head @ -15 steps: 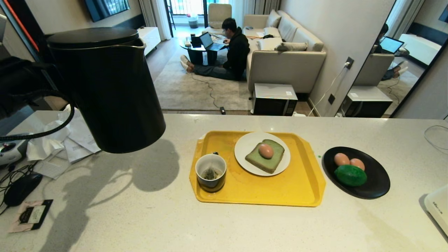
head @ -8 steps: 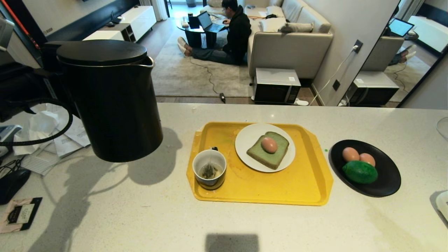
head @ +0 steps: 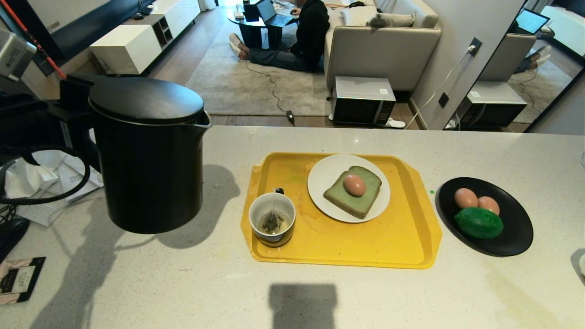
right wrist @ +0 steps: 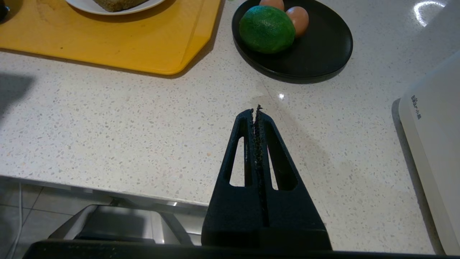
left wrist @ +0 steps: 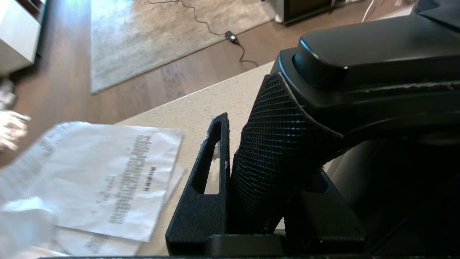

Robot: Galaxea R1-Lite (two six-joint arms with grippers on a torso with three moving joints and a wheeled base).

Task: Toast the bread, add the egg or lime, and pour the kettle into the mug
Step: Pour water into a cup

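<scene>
My left gripper [left wrist: 266, 154] is shut on the textured handle [left wrist: 284, 151] of the tall black kettle [head: 146, 155]. The kettle is held upright in the air above the counter, left of the yellow tray [head: 393, 246]. On the tray, the dark mug [head: 272, 225] holds a tea bag. Beside it a white plate [head: 325, 183] carries the green bread [head: 353, 197] with the egg [head: 354, 185] on top. The lime [head: 478, 223] lies with two eggs on a black plate [head: 516, 233]. My right gripper [right wrist: 256, 109] is shut and empty over the counter's near edge.
Papers [head: 68, 176] and tissue lie behind the kettle, with a black mouse [head: 9, 230] and a sachet [head: 18, 278] at the counter's left end. A white appliance [right wrist: 435, 144] stands at the far right. A person [head: 311, 32] sits on the floor beyond the counter.
The head view has tipped downward, shifting the whole scene. Against the tray, the kettle in my left gripper has sunk toward the counter. The right arm has kept still.
</scene>
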